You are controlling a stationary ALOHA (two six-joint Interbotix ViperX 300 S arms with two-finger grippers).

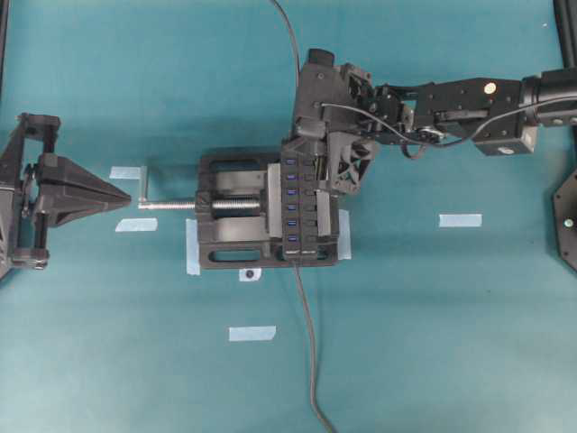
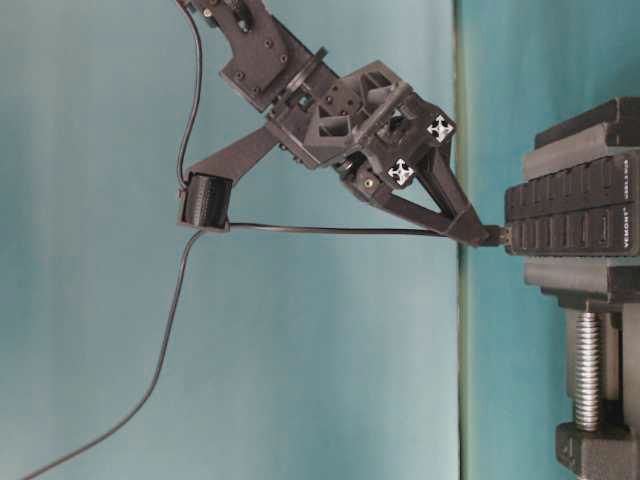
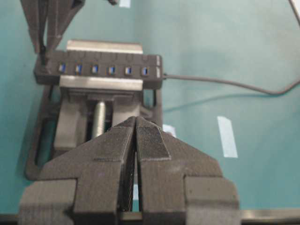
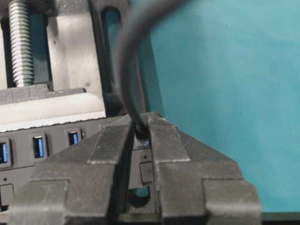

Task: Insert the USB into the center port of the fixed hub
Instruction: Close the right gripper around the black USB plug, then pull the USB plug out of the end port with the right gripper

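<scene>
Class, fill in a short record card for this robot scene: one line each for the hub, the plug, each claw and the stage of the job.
hub: fixed hub clamped in the vise
plug: USB at the hub's end port, not the center port
right claw: right claw shut on the USB
left claw: left claw shut, empty, apart from the vise
stage: USB not in the center port

USB (image 4: 139, 133): plug body hidden between the right hand's (image 4: 139, 140) fingers; only its cable end showed.
Fixed hub (image 1: 300, 209): top end covered by the right hand in the overhead view; its row of ports was cut off at the right wrist view's left edge.
Center port: could not be singled out.
</scene>
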